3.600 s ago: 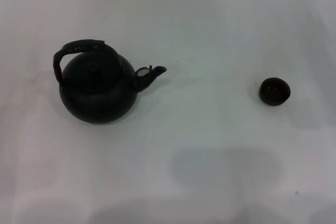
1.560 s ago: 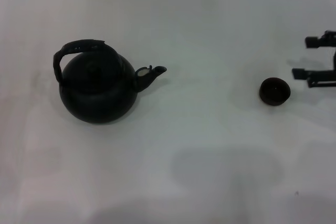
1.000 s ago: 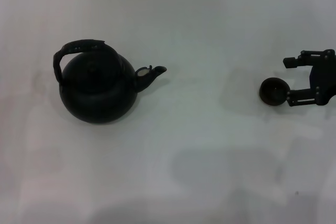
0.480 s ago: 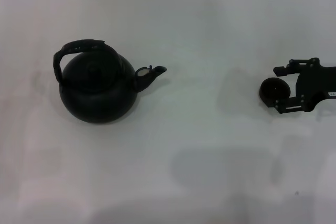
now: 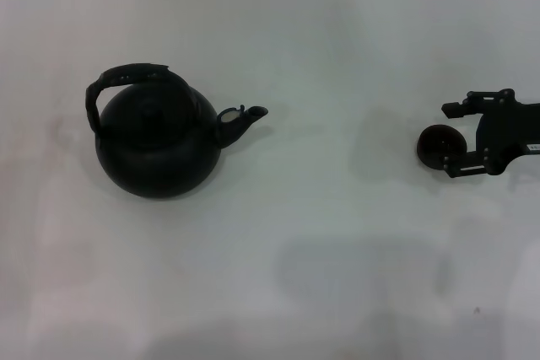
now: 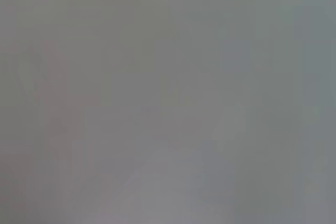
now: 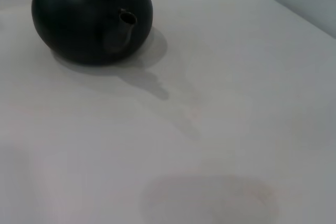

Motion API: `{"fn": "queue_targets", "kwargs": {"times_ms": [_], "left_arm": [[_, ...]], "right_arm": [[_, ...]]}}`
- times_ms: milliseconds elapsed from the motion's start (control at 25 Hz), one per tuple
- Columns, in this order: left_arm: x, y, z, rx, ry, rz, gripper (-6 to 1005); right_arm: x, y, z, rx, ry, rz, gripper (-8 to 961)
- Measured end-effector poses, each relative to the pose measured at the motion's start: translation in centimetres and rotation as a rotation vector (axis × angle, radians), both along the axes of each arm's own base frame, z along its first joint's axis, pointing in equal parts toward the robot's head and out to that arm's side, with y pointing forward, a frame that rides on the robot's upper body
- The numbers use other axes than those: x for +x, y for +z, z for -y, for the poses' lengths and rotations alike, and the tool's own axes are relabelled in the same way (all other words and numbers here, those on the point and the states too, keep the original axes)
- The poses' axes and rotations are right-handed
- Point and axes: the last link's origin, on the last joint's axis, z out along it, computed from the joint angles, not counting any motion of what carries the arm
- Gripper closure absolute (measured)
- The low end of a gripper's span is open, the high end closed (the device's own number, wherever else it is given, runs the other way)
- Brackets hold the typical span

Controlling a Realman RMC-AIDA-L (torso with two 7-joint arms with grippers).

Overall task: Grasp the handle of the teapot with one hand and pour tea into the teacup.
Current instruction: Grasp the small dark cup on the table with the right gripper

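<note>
The black teapot stands at the left of the white table, its arched handle upright and its spout pointing right toward the teacup. The small dark teacup sits at the right. My right gripper reaches in from the right edge at cup height, open, with one finger on the far side of the cup and one on the near side. The right wrist view shows the teapot and its spout, but not the cup. My left gripper is out of view; its wrist view shows only grey.
The white table stretches between teapot and cup with nothing on it. A soft shadow lies on the near middle of the table.
My right gripper has come in from the right edge and moved left and down until its open fingers flank the teacup. The teapot and the cup have stayed in place.
</note>
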Motion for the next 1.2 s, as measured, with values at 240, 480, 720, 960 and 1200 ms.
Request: {"fn": "queue_targets", "kwargs": {"times_ms": [240,480,720,960,1200], "left_arm": [[0.0,0.1,-0.1,0.001,-0.003,-0.001,123],[0.1,0.1,-0.3,0.0,-0.007,-0.002,123],[0.1,0.1,-0.2,0.0,-0.006,-0.004,123],[0.0,0.2,-0.1,0.001,-0.003,-0.006,123],[0.0,0.2,-0.1,0.002,-0.004,-0.007,123]], "right_arm": [[0.2,-0.3,0.2,-0.005,-0.011,-0.002,106],[0.4,-0.5,0.2,-0.008,-0.015,-0.001,107],[0.7,-0.7,0.3,-0.009,-0.027,0.004,108],[0.9,-1.1,0.4,-0.015,-0.032,0.014,109],[1.1,-1.3,0.5,-0.019,-0.038,0.02,109]]}}
